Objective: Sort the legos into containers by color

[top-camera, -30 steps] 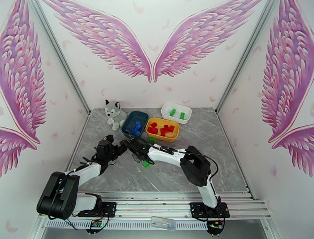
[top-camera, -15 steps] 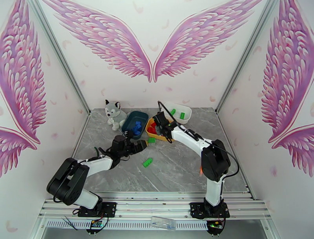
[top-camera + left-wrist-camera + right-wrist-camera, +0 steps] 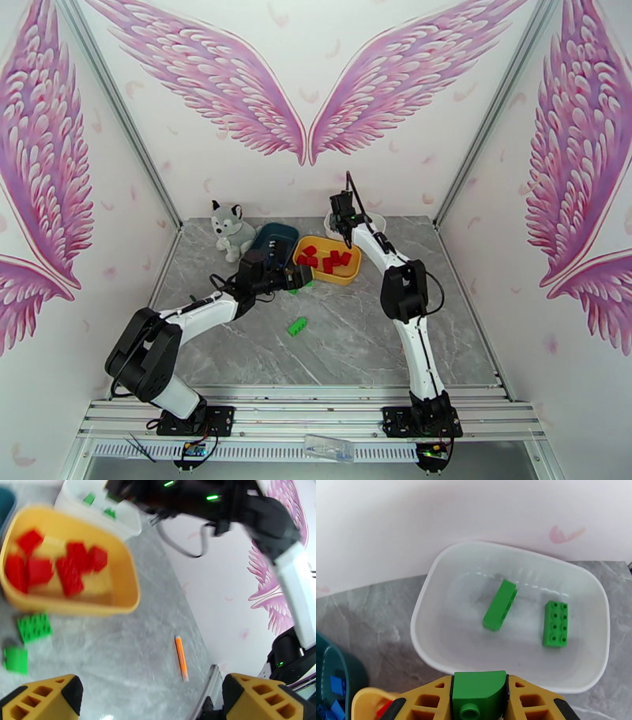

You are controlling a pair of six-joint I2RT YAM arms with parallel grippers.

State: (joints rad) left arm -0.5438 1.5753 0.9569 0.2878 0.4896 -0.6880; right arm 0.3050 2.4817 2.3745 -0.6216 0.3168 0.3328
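Snugly in right claw (image 3: 479, 701): green brick (image 3: 478, 684)

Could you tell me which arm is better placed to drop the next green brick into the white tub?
Right. The right gripper is shut on a green brick at the rim of the white tub. The left gripper is open and empty, down by the yellow tub.

- Left arm: extended low and forward, elbow bent.
- Left gripper (image 3: 152, 701): jaws spread wide, yellow fingers (image 3: 43, 699) far apart.
- Right arm: stretched far forward, forearm angled up, wrist tipped down.
- Right gripper (image 3: 344, 225): clamped on a green lego (image 3: 479, 688), which sits squarely between both fingertips.
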